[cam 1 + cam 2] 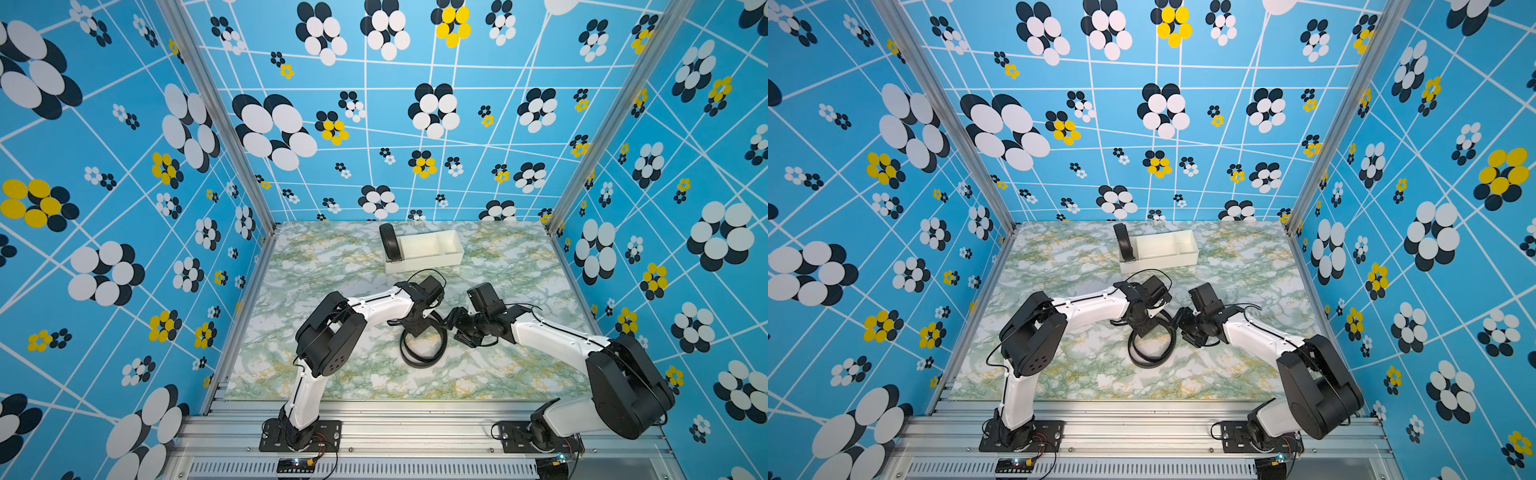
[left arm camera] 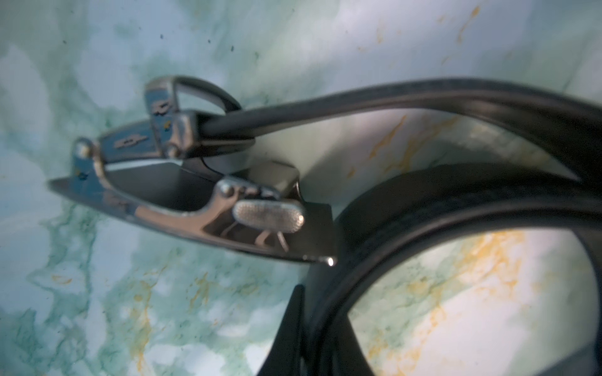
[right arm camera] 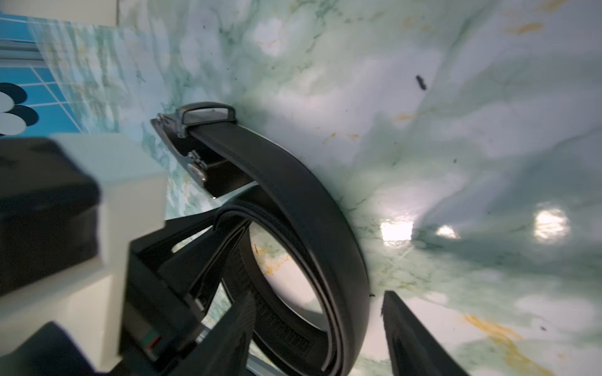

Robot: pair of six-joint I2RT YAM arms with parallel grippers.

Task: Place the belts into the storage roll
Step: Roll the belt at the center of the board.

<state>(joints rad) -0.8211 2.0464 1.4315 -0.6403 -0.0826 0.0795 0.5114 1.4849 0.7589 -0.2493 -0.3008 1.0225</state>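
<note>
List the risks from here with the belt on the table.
The loose belt is a slack coil. The shut left gripper seems to pinch only some turns, so it may spring open.
The right gripper is open astride the band. The buckle end lies free and may snag.

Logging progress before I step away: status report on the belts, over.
Left gripper shut on loose belt, mid-table. Right gripper open, straddling its coil. Other belt coiled upright inside storage roll, one end. Nothing blocking.

- Belt [image 3: 312, 208]: black, leather-like; outer face smooth with a low sheen, inner face ribbed.
- Buckle [image 2: 182, 208]: polished, reflective metal; knurled tab.
- Storage roll [image 1: 428, 261]: off-white matt plastic.
- Table [image 3: 488, 130]: glossy marble-pattern surface.
</note>
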